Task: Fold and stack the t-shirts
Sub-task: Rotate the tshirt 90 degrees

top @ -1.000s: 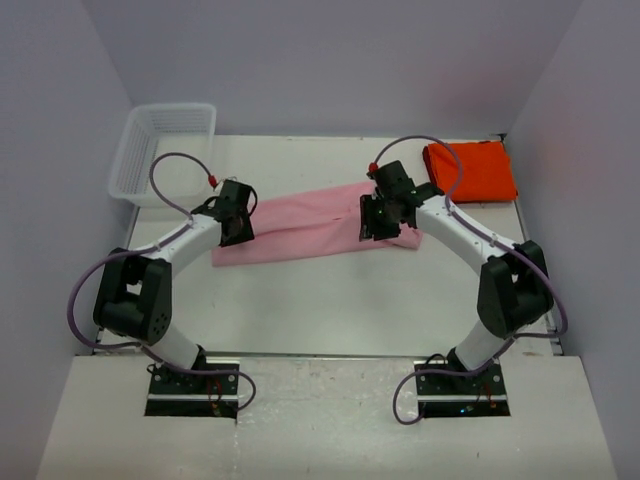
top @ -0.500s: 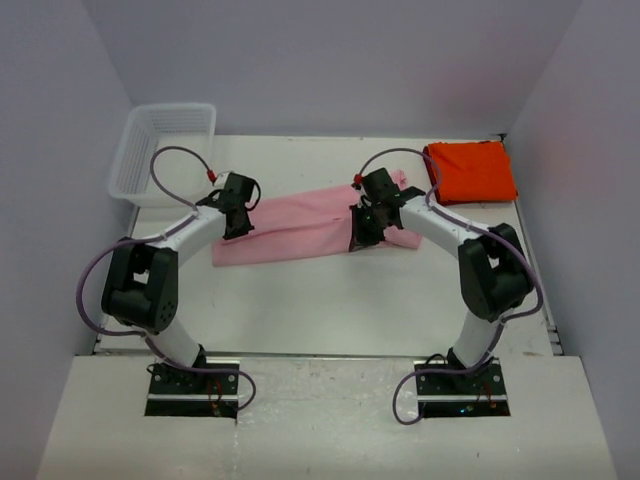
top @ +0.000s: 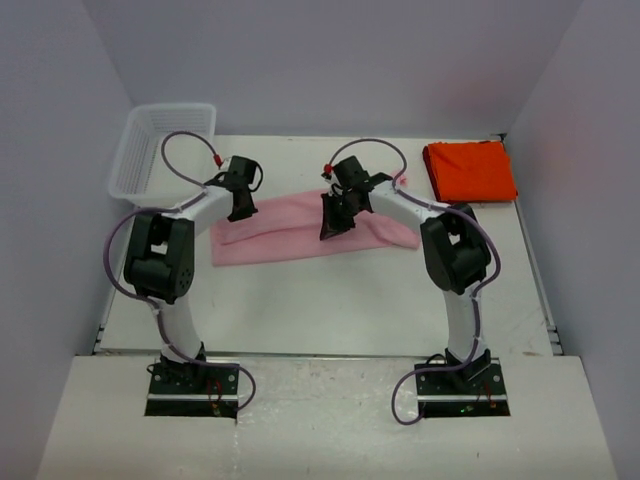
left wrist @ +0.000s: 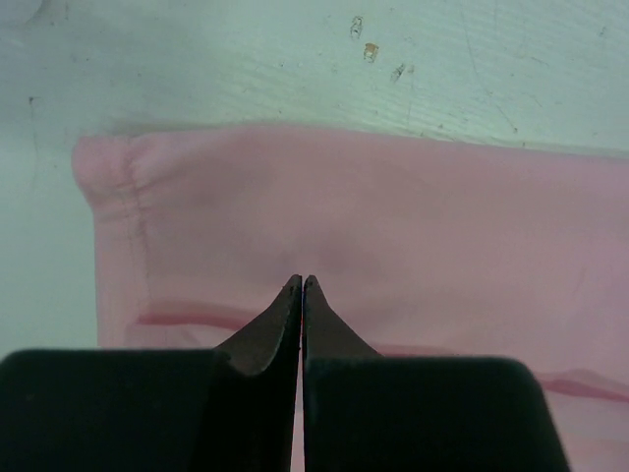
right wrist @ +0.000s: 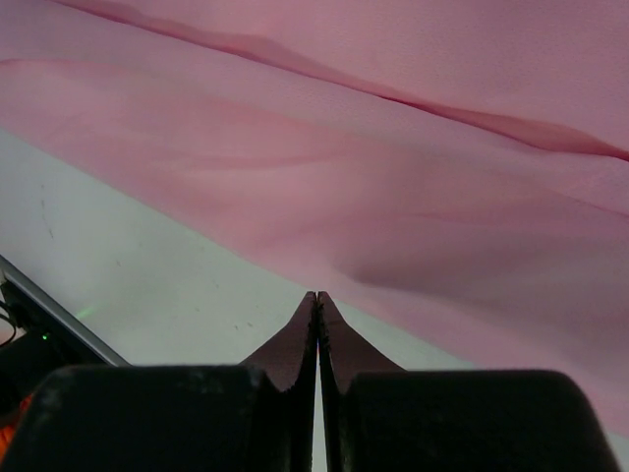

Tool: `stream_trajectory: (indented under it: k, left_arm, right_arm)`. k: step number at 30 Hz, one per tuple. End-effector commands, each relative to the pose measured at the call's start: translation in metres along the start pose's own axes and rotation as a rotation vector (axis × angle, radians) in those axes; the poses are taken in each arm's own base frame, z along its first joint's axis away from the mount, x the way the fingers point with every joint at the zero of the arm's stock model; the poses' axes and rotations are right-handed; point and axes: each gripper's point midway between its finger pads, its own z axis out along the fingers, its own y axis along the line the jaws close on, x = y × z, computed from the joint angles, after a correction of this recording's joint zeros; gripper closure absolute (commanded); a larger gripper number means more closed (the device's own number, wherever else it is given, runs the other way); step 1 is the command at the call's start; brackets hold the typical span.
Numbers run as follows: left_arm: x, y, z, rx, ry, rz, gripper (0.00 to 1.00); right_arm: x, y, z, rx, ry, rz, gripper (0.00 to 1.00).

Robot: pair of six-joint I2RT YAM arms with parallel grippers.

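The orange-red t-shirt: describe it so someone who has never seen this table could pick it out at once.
Look at the white table and go to its far right corner, across from the white mesh basket at the far left. There lies the orange-red t-shirt, folded into a flat rectangle. Unlike the pink t-shirt, a long pale strip in mid-table, it is bright and compact.

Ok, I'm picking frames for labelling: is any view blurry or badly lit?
Top view: evenly lit, soft shadows only. Left wrist view: the table looks greenish, the left hand is a dark featureless shape. Right wrist view: the pink t-shirt is slightly soft, no glare.
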Motion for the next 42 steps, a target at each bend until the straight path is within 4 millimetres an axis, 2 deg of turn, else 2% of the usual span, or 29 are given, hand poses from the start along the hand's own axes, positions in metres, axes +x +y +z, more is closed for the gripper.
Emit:
stream_trajectory:
  k: [1,8,12,18,23,25,30,31,32,33,35,36,38,39,41,42]
  left_arm:
    - [-0.020,-0.007,0.013,0.043,-0.013,-0.001,1.00]
    - [-0.028,-0.009,0.027,0.075,-0.001,-0.016,1.00]
    - [-0.022,-0.007,0.033,0.076,0.023,-0.010,1.00]
    - [-0.010,0.010,0.045,0.036,0.060,-0.019,1.00]
    - [0.010,0.030,0.057,-0.018,0.133,-0.064,1.00]
    - [0.021,0.034,0.057,-0.021,0.161,-0.079,1.00]
    - [0.041,0.036,0.041,0.021,0.177,-0.141,1.00]
    - [0.055,0.041,0.039,0.017,0.201,-0.142,1.00]
    - [0.057,0.039,0.034,0.035,0.203,-0.150,1.00]
    - [0.070,0.044,0.032,0.024,0.226,-0.148,1.00]
    - [0.076,0.048,0.027,0.021,0.227,-0.142,1.00]
    - [0.086,0.054,0.025,0.009,0.244,-0.137,1.00]
    - [0.090,0.056,0.019,0.013,0.241,-0.139,1.00]
    - [0.100,0.060,0.016,0.010,0.258,-0.137,1.00]
    - [0.103,0.057,0.009,0.035,0.254,-0.140,1.00]
    - [0.111,0.060,0.007,0.033,0.266,-0.138,1.00]
  right_arm:
    - [-0.001,0.013,0.004,-0.040,0.028,-0.002,1.00]
    - [0.010,0.011,0.028,-0.039,0.099,0.030,1.00]
    - [0.024,0.009,0.039,-0.042,0.146,0.072,1.00]
    - [0.051,-0.002,0.046,0.013,0.188,0.113,1.00]
    - [0.063,-0.007,0.036,0.043,0.177,0.143,1.00]
    - [0.071,-0.017,0.034,0.084,0.179,0.157,1.00]
    - [0.087,-0.037,0.020,0.181,0.159,0.220,1.00]
    - [0.088,-0.038,0.019,0.185,0.154,0.233,1.00]
    - [0.093,-0.043,0.016,0.197,0.155,0.260,1.00]
    - [0.094,-0.045,0.015,0.198,0.151,0.272,1.00]
    - [0.102,-0.054,0.013,0.208,0.160,0.297,1.00]
    - [0.101,-0.056,0.010,0.212,0.150,0.301,1.00]
    - [0.103,-0.060,0.006,0.218,0.142,0.284,1.00]
    - [0.099,-0.058,-0.001,0.219,0.119,0.270,1.00]
    - [0.093,-0.064,-0.010,0.262,0.081,0.252,1.00]
    - [0.089,-0.062,-0.022,0.276,0.055,0.247,1.00]
